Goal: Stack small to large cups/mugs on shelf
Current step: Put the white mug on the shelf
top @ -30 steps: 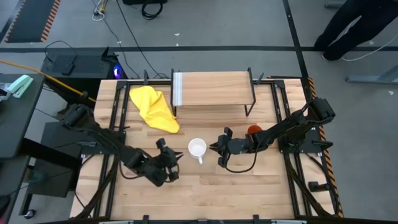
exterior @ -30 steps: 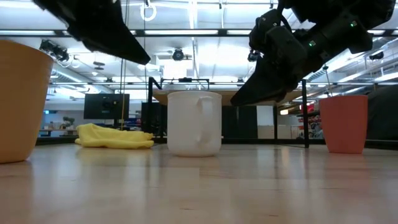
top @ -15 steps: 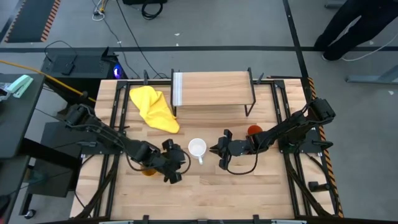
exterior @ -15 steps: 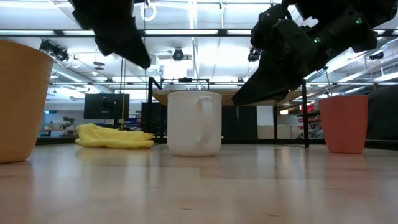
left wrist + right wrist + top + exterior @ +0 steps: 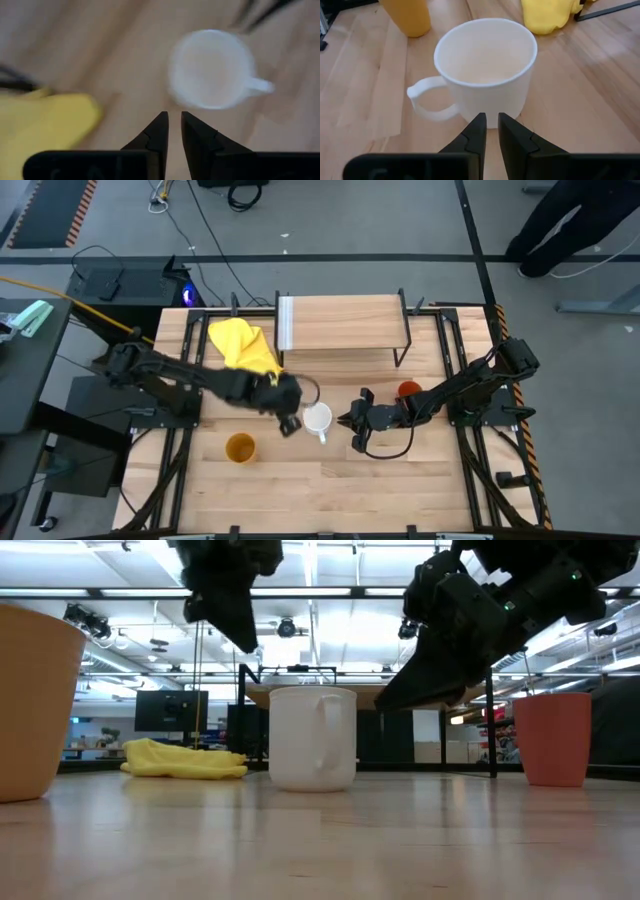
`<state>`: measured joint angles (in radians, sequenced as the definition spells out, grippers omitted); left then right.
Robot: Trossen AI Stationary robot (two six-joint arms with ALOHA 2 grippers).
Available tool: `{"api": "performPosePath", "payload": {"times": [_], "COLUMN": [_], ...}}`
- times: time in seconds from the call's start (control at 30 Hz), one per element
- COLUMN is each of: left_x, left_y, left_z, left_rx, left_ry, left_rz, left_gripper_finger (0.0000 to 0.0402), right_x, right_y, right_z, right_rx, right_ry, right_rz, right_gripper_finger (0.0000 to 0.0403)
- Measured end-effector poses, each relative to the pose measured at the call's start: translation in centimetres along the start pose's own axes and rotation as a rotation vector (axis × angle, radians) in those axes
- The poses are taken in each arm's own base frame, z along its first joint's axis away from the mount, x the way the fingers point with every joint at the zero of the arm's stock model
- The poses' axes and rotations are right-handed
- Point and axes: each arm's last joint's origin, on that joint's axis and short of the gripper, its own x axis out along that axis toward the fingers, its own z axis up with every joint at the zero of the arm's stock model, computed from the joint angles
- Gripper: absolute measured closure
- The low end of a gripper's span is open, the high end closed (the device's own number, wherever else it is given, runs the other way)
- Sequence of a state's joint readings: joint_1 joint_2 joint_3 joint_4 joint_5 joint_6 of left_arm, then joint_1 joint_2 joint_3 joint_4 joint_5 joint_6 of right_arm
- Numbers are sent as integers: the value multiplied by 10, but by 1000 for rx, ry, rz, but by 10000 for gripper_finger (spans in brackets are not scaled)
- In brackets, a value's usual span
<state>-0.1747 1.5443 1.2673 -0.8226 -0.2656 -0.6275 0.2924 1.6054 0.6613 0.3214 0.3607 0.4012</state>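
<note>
At lower left of the high view, a smooth yellow-orange cup point(image 5: 240, 447) stands alone on the pale wooden counter point(image 5: 330, 490). The left gripper point(image 5: 288, 420), jaws nearly pressed together and empty, hovers just left of the glossy white handled mug point(image 5: 317, 418) at centre. The right gripper point(image 5: 349, 423), jaws equally narrow, holds nothing just right of it. An orange-red cup point(image 5: 408, 389) stands right.

Crumpled yellow cloth point(image 5: 246, 355) on tabletop point(image 5: 340, 490)

White mug point(image 5: 317, 418), orange-red cup point(image 5: 408, 390), yellow-orange cup point(image 5: 239, 448) upright on tabletop; shelf point(image 5: 345, 323) bare.
</note>
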Motion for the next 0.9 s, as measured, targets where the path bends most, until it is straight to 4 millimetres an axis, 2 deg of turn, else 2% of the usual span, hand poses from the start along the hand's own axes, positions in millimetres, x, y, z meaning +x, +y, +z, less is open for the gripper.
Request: {"api": "performPosePath", "payload": {"times": [0.13,0.27,0.4,0.63,0.77,0.9], "left_x": [-13,-10,6,42,52,52], "left_y": [9,20,27,17,16,15], "left_z": [23,30,30,28,28,33], "left_rx": [-28,-48,-59,-15,-16,-28], "left_ry": [-24,6,90,197,215,181], "left_rz": [-50,-71,-37,-80,-83,-139], "left_gripper_finger": [340,345,345,336,338,338], "right_x": [0,0,0,0,0,0], "right_y": [0,0,0,-1,-1,-1], "right_z": [-1,-1,-2,-3,-3,-3], "right_rx": [10,16,16,11,13,13], "right_ry": [9,13,15,30,31,31], "right_rz": [-4,-5,-6,-12,-13,-13], "right_gripper_finger": [345,345,345,345,345,345]}}
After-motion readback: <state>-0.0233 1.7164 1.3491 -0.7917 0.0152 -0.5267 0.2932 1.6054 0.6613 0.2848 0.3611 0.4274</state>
